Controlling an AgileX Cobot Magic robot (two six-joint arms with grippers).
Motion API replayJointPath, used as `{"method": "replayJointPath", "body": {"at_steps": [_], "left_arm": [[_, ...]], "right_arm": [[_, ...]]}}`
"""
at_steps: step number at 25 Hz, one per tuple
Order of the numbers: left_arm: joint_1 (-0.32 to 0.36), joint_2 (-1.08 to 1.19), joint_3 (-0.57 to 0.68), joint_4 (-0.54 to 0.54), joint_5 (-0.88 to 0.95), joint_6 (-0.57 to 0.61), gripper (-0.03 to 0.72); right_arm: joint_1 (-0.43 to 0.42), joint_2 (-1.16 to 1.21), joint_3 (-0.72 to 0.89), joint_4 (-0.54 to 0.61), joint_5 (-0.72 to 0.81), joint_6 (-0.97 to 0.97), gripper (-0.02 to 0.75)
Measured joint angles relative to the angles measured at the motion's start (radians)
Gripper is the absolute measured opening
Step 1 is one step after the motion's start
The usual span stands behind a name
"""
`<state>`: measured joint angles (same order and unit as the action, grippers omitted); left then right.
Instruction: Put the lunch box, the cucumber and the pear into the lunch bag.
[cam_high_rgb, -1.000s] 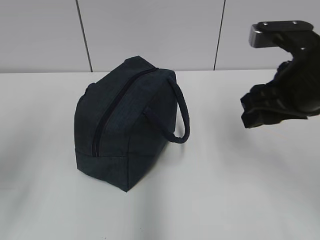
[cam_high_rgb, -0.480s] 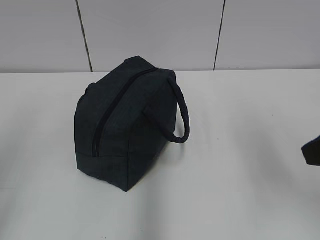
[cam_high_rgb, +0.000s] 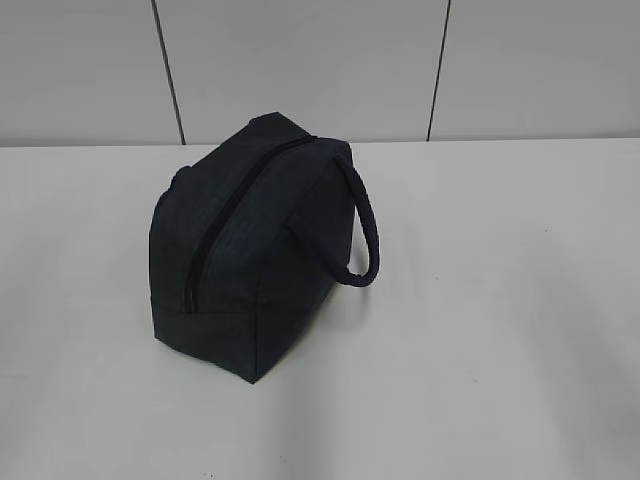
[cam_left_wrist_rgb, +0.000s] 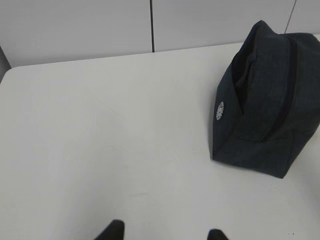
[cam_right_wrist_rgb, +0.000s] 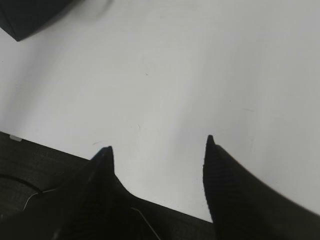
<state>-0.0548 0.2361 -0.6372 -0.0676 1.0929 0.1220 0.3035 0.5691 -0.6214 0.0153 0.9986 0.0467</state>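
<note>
The lunch bag (cam_high_rgb: 255, 255) stood alone on the white desk (cam_high_rgb: 500, 330), left of centre in the exterior view, with its zipper (cam_high_rgb: 215, 235) running closed along the top ridge and down the near end. Its long axis ran from the near left towards the far right of that view, and its padded handle (cam_high_rgb: 362, 225) looped out on the right-hand side. No lunch box, cucumber or pear showed on the desk in any view; whether they lay inside the bag could not be told through the fabric, though the closed zipper and bare desk suggested, as a judgement only, that the packing was over.

Neither arm appeared in the exterior view. The left gripper (cam_left_wrist_rgb: 165, 234) showed only two dark fingertips (cam_left_wrist_rgb: 112, 231) at the bottom edge of its wrist view, apart with nothing between them. From those jaws the bag (cam_left_wrist_rgb: 267, 100) lay ahead and to the right, well apart, turning one end panel and a long side with a small pale logo (cam_left_wrist_rgb: 220, 110) towards them. The right gripper (cam_right_wrist_rgb: 157, 150) also had its jaws apart and empty, hanging over bare desk close to the front edge; only a dark corner of the bag (cam_right_wrist_rgb: 30, 17) reached the upper left of its view, so the bag lay ahead and to the left, well apart.

Neither arm looked clearly nearer. Any move back to the bag would have had the left arm meeting an end panel and the right arm meeting the handle side.
</note>
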Motion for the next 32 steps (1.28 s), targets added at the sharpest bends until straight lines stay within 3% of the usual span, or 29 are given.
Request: {"method": "replayJointPath", "body": {"at_steps": [7, 32], "left_arm": [[0.000, -0.045, 0.090, 0.007, 0.002, 0.000, 0.308], [0.000, -0.250, 0.106, 0.018, 0.025, 0.000, 0.307]], "right_arm": [[0.000, -0.218, 0.078, -0.051, 0.008, 0.000, 0.444], [0.000, -0.585, 0.124, -0.100, 0.144, 0.008, 0.444]]}}
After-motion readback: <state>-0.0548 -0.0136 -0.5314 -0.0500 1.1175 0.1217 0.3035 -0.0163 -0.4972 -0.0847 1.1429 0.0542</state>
